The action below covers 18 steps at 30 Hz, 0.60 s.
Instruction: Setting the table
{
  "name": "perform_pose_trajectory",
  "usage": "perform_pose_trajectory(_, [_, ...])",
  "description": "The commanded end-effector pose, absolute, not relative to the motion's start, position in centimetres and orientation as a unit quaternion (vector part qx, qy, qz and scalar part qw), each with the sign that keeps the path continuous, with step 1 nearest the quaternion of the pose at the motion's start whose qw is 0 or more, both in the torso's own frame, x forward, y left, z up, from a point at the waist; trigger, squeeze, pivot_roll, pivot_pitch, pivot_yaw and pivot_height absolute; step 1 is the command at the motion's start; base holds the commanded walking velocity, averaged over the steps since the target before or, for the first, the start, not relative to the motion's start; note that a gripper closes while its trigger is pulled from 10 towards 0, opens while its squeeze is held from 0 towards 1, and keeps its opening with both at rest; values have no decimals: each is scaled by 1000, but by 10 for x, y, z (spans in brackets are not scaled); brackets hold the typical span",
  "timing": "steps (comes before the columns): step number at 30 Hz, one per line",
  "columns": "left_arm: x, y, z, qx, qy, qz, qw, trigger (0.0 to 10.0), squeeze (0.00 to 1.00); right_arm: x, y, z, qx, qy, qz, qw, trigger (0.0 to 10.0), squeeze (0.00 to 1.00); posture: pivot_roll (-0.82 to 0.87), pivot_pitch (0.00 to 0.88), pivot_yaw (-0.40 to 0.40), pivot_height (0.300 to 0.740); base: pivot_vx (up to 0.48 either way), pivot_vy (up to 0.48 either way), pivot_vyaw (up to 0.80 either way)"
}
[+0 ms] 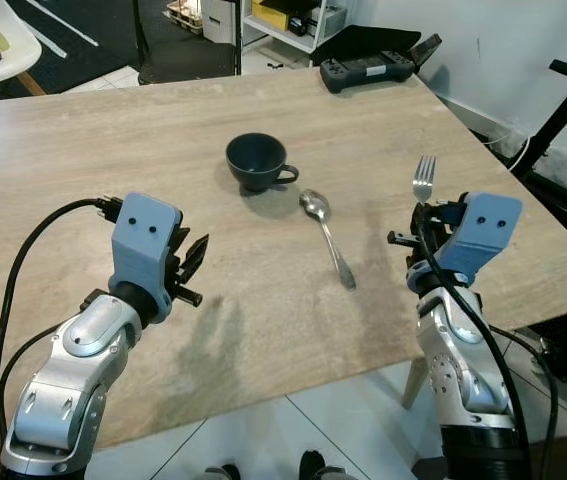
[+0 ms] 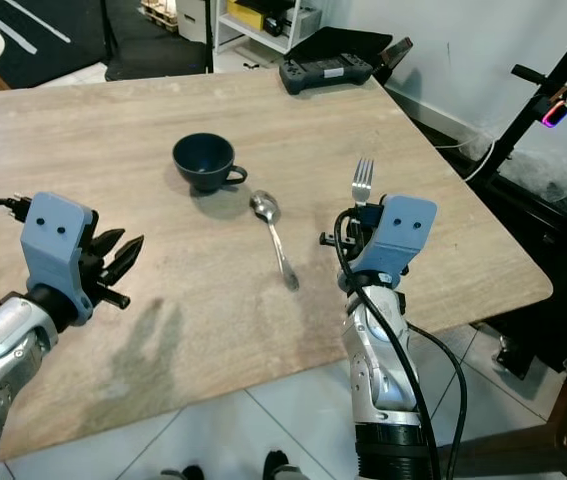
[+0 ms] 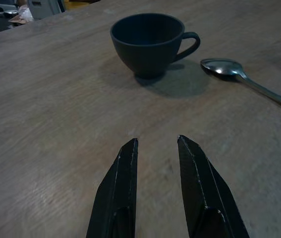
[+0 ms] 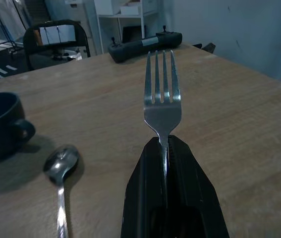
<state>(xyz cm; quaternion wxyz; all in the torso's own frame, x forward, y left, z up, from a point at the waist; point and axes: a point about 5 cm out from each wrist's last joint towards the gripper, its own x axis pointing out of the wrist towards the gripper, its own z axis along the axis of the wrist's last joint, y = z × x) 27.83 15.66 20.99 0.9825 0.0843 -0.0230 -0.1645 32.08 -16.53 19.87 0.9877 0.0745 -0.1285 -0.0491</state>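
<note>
A humanoid robot stands at the near edge of a pale wooden table [image 1: 83, 160], part-way through laying a place; a dark cup [image 1: 256, 160] sits upright near the middle of the board with its handle towards the robot's right, and a spoon [image 1: 327, 234] lies flat just beside it, bowl near the cup and handle running back towards the robot. The right gripper [image 4: 166, 148] is clamped on the handle of a fork [image 4: 162, 101], which it holds above the table to the right of the spoon, tines pointing away from the robot and clear of the wood; the fork is not yet set down. The left gripper [image 3: 156, 148] hovers low over bare wood on the near left side, well apart from the cup, its fingers parted by a narrow gap with nothing between them. A black controller [image 1: 367, 68] rests at the far right corner of the table. By the look of things the cup and spoon are already in place and the fork is the piece in hand; laying it beside the spoon seems the step left, and whether more cutlery is to follow cannot be told from here.
</note>
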Motion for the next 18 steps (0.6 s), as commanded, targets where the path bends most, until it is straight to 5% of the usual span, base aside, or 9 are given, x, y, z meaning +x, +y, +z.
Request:
perform_pose_trajectory(1, [278, 159, 206, 83, -16, -162, 983, 10000, 0, 320, -168, 191, 75, -114, -58, 989, 10000, 0, 97, 123, 36, 740, -270, 0, 0])
perform_pose_trajectory(18, [278, 158, 206, 84, -15, -164, 983, 10000, 0, 319, -170, 190, 75, -114, -61, 989, 10000, 0, 92, 122, 39, 740, -255, 0, 0])
